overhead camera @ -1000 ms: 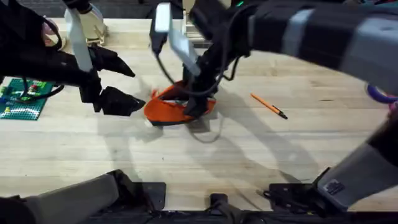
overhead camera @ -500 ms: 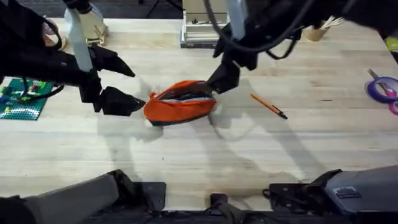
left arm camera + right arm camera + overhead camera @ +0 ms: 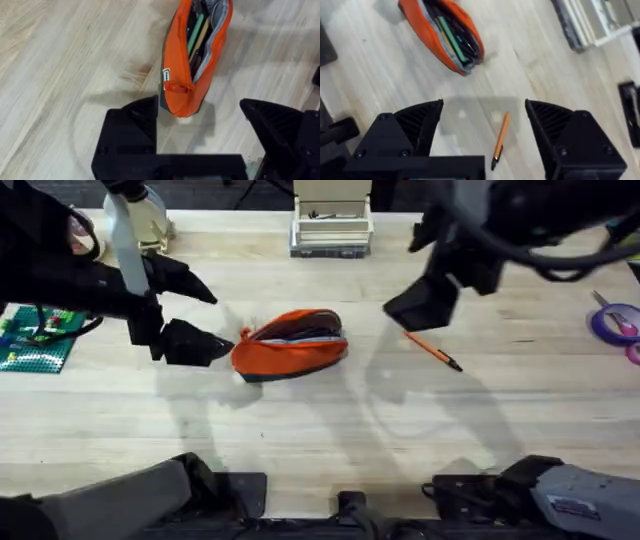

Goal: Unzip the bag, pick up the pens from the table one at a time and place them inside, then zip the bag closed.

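Black arms — ribbed wedge fingers (image 3: 415,122), cables

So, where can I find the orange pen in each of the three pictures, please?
Overhead: the orange pen lies on the table, right of the bag, just below the right gripper.
Left wrist: the loose pen is not in it; the open bag lies ahead of the left gripper.
Right wrist: the pen lies between the open fingers.
Shared landmark: the bag.

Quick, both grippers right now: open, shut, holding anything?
Left gripper: open, empty, at the end of the bag.
Right gripper: open, empty, above the pen.
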### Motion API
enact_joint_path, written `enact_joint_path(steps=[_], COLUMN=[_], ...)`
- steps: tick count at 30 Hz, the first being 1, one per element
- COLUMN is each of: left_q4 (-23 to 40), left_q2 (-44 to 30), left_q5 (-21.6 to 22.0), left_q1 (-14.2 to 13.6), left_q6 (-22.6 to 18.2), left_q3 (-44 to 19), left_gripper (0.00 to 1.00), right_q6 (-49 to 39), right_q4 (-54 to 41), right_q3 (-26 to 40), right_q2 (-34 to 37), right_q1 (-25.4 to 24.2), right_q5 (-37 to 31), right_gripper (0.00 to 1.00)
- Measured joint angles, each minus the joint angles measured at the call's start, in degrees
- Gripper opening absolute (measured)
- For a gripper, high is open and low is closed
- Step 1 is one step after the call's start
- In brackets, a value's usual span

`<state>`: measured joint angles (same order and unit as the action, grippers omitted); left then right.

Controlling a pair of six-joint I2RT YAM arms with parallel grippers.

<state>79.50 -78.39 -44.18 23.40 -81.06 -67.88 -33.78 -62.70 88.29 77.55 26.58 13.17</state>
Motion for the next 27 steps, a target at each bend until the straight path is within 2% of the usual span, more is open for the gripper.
enact_joint_path(steps=[9, 16, 17, 27], left_q4=[0.00, 0.00, 0.02, 0.22], left_q2=[0.00, 0.00, 0.00, 0.00], left_q5=[0.00, 0.00, 0.02, 0.00], left_q1=[0.00, 0.00, 0.00, 0.00], left_q6=[0.00, 0.00, 0.00, 0.00], left_q3=[0.00, 0.00, 0.00, 0.00], left_gripper=[0.993, 0.993, 0.993, 0.993], right_q6=[0.63, 0.63, 1.03, 1.49], right_q4=[-0.39, 0.11, 0.98, 6.70], right_q3=[-1.31, -9.79, -13.83, -25.91], right_q2=[-7.36, -13.20, -14.95, -16.54], right_q1=[-5.65, -9.90, -12.39, -18.53], right_q5=[-1.18, -1.31, -1.42, -1.59], right_gripper=[0.998, 0.997, 0.997, 0.997])
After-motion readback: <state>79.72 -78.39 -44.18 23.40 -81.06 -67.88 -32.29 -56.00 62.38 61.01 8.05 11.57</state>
